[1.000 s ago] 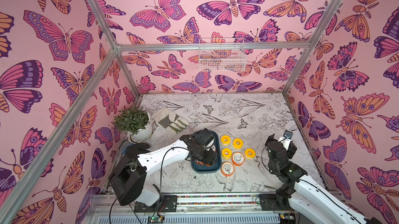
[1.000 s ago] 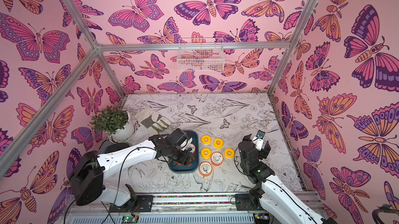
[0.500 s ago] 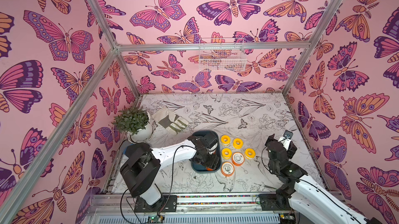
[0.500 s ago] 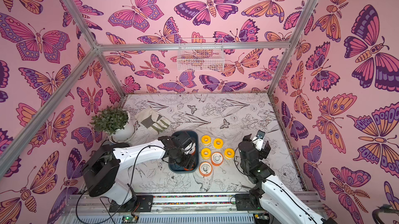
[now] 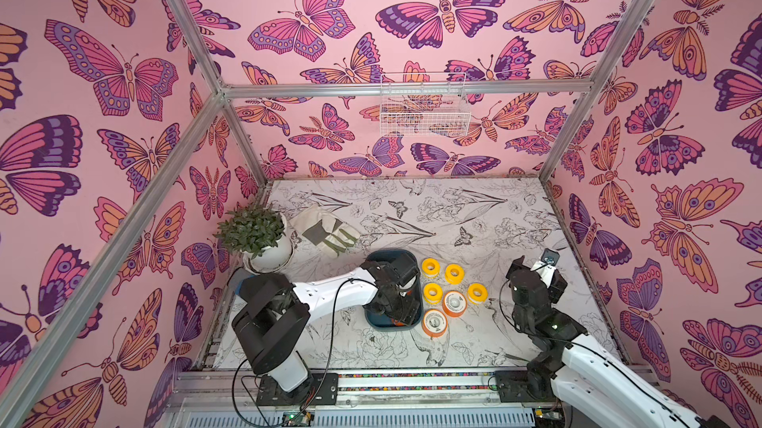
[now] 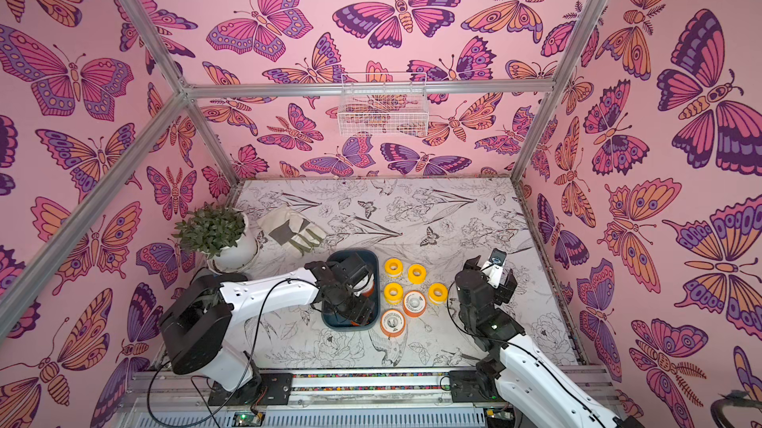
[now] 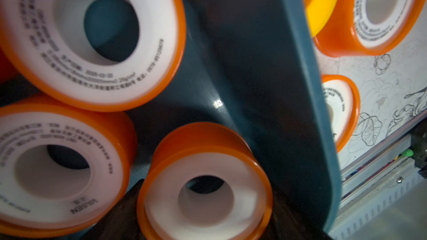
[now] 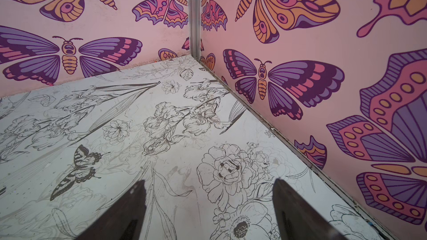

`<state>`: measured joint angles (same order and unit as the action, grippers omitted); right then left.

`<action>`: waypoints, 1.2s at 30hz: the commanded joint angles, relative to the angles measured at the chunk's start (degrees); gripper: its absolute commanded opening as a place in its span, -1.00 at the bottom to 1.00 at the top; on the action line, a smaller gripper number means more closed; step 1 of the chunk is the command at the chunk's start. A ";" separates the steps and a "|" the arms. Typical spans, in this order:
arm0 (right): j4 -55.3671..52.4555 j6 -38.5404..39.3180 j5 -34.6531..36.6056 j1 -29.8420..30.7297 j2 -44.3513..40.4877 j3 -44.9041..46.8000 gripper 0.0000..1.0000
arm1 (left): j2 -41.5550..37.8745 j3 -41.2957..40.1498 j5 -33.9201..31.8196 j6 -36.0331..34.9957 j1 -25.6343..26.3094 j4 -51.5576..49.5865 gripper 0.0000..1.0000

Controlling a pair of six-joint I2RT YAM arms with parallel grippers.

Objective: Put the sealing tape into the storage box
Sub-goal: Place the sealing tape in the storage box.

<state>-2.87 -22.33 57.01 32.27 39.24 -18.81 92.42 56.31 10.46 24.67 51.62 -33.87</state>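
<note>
The storage box (image 5: 389, 256) is a dark teal tray in both top views, its far rim (image 6: 350, 254) showing past my left arm. My left gripper (image 5: 398, 302) reaches down into its near end. In the left wrist view my left gripper (image 7: 205, 204) is open around an orange, white-faced spool of sealing tape (image 7: 205, 195), with dark fingers (image 7: 120, 218) on either side of it. Three more orange spools (image 7: 92, 40) (image 7: 57, 176) lie inside the box. Right of the box lie several yellow spools (image 5: 431, 267) and two orange ones (image 5: 454, 303) (image 5: 434, 323). My right gripper (image 8: 209, 183) is open over bare table.
A potted plant (image 5: 259, 236) and a pair of work gloves (image 5: 325, 232) lie at the left, behind the box. A white wire basket (image 5: 424, 110) hangs on the back wall. My right gripper (image 5: 536, 271) stands close to the right wall.
My left gripper has moved lower into the box. The right arm has not moved.
</note>
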 commanded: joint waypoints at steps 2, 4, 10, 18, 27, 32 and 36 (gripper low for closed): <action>-0.96 -0.49 0.30 -0.37 -0.54 -1.49 0.77 | -2.71 0.37 -0.68 0.29 0.59 -0.65 0.68; -0.99 -0.49 0.20 -0.40 -0.49 -1.49 0.78 | -3.58 0.53 -1.42 0.47 0.59 -1.60 0.73; -0.99 -0.45 0.11 -0.42 -0.02 -1.67 0.77 | -6.70 1.32 -3.05 0.38 0.59 -4.04 0.69; -1.05 -0.61 -0.15 -0.37 -0.92 -1.33 0.77 | -14.84 1.56 -8.99 0.47 0.50 -8.92 0.63; -0.95 -0.35 -0.74 -0.38 -0.05 -1.75 0.77 | -29.50 0.74 -17.69 0.78 -0.72 -16.97 0.63; -0.73 0.68 -2.37 -0.41 0.72 -2.13 0.75 | -36.66 1.10 -21.63 0.06 -1.63 -22.91 0.64; -3.00 0.61 -5.75 -0.37 1.82 -4.08 0.75 | -42.15 0.10 -25.54 0.06 -3.14 -25.56 0.67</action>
<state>-3.95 -22.26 54.00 32.23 40.56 -20.01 53.23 56.93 -10.07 24.88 49.36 -54.52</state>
